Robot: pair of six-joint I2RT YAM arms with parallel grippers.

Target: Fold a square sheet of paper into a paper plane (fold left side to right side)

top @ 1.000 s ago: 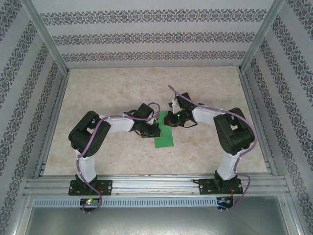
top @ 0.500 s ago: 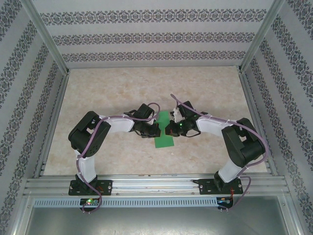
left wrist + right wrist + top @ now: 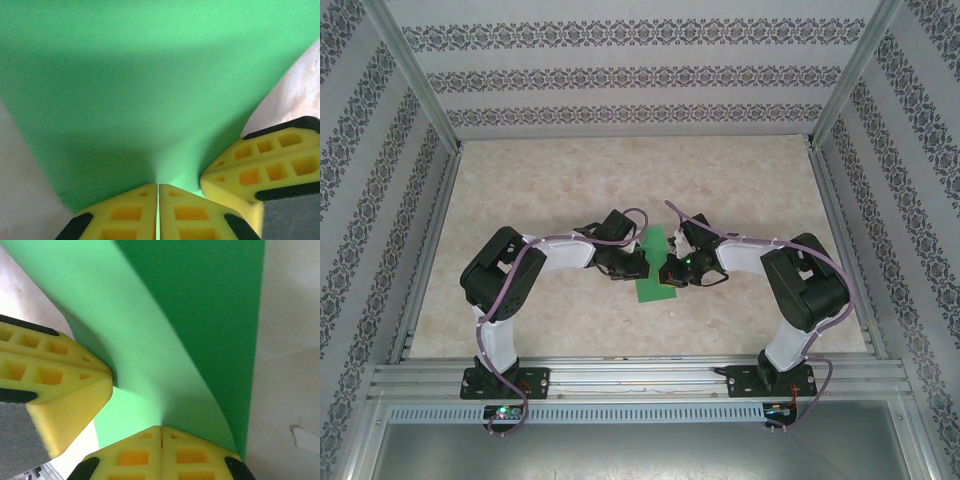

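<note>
In the overhead view you get bright, even, diffuse light; the surface [image 3: 570, 180] carries only faint, soft shadows beneath the arms [image 3: 560, 255]. In the left wrist view, a broad soft shadow darkens the lower part of the square sheet of paper [image 3: 150, 100]. In the right wrist view, the lifted paper looks pale and defocused, and the near fingers [image 3: 130, 457] blur slightly.

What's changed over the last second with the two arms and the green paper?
The right hand slid along the square sheet of paper toward the arms' bases, and its elbow swung outward, then partly back. The left hand stayed where it was, and the sheet lies in the same spot. Both hands are now pinched shut on the sheet.
</note>
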